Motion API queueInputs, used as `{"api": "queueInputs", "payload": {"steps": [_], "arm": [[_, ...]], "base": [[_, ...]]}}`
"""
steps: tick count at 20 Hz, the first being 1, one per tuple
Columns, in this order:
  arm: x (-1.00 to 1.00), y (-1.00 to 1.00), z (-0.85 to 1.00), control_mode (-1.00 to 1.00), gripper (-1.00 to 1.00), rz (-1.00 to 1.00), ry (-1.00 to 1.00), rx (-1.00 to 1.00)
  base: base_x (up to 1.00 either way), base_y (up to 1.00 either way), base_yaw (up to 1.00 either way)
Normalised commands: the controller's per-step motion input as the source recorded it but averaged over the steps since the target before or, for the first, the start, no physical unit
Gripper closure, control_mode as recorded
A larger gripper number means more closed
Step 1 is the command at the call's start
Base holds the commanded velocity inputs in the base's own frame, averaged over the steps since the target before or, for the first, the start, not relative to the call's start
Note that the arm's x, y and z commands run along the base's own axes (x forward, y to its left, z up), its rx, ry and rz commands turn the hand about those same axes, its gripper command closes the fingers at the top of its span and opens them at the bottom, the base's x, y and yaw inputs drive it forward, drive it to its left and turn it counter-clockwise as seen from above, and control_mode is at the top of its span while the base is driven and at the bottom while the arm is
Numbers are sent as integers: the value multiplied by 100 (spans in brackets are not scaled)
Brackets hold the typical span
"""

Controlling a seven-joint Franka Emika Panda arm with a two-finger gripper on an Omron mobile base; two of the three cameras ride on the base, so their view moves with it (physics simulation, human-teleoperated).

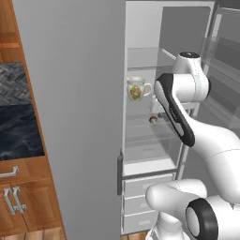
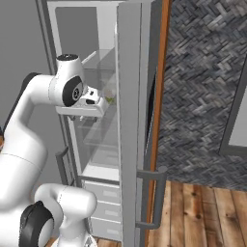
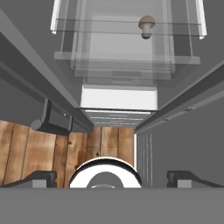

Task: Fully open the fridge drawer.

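Observation:
The fridge drawer (image 3: 123, 70) is a translucent pale-grey bin spanning the open fridge interior, seen from above in the hand view. It sits low in the compartment (image 1: 151, 151), just over the white ledge (image 2: 99, 141). My gripper (image 3: 114, 178) hangs above and in front of it, pointing down, touching nothing. Its two dark fingertips (image 3: 43, 177) stand far apart, so it is open and empty. In the right base view the hand (image 2: 91, 107) is at mid-shelf height just in front of the fridge opening.
A brown mushroom (image 3: 146, 25) lies on a glass shelf above the drawer. A floral mug (image 1: 136, 89) stands one shelf higher. Opaque white drawer fronts (image 1: 146, 185) stack below. The open fridge door (image 2: 129, 125) and its handle (image 2: 155, 198) flank the left; wooden cabinets (image 1: 21, 197) stand further left.

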Motion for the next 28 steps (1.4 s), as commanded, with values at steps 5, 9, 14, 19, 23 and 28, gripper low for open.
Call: {"api": "queueInputs", "payload": {"steps": [5, 9, 14, 19, 23, 28], "arm": [[0, 0, 0, 100, -100, 0, 0, 0], [0, -10, -1, -100, -100, 0, 0, 0], [0, -18, -5, -100, -100, -1, 0, 0], [22, -8, -7, -100, -100, 0, 0, 0], [22, 0, -5, -100, -100, 0, 0, -1], [22, 0, -30, -100, -100, 0, 0, -7]], "base": [[0, -31, -1], [0, -15, 0], [0, 0, 0], [0, 0, 0], [0, 0, 0], [0, 0, 0]]}}
